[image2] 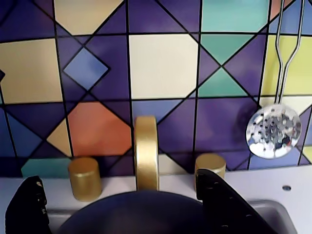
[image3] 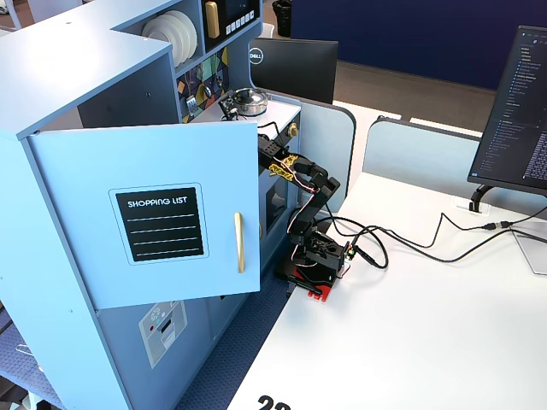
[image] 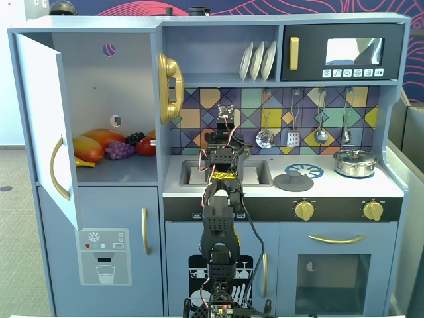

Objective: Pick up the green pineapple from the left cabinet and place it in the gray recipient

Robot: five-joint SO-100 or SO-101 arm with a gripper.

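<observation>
The left cabinet (image: 99,73) stands with its door (image: 46,126) swung open; inside lie an orange-yellow mango (image: 99,138) and a purple grape bunch (image: 119,150). The green pineapple shows in no view. My gripper (image: 224,140) hangs over the sink (image: 262,173), facing the tiled back wall. In the wrist view the gripper (image2: 119,178) is open, its black fingers (image2: 222,200) wide apart and holding the gray recipient. The gray recipient (image2: 141,214) shows as a dark rounded shape low between them; its inside is hidden.
A gold faucet (image2: 146,151) and two gold knobs (image2: 84,178) stand just behind the sink. A silver skimmer (image2: 272,130) hangs at the right. A flat gray lid (image: 293,179) and a shiny lidded pot (image: 355,161) sit on the stove. The open door (image3: 154,213) juts out beside the arm (image3: 303,184).
</observation>
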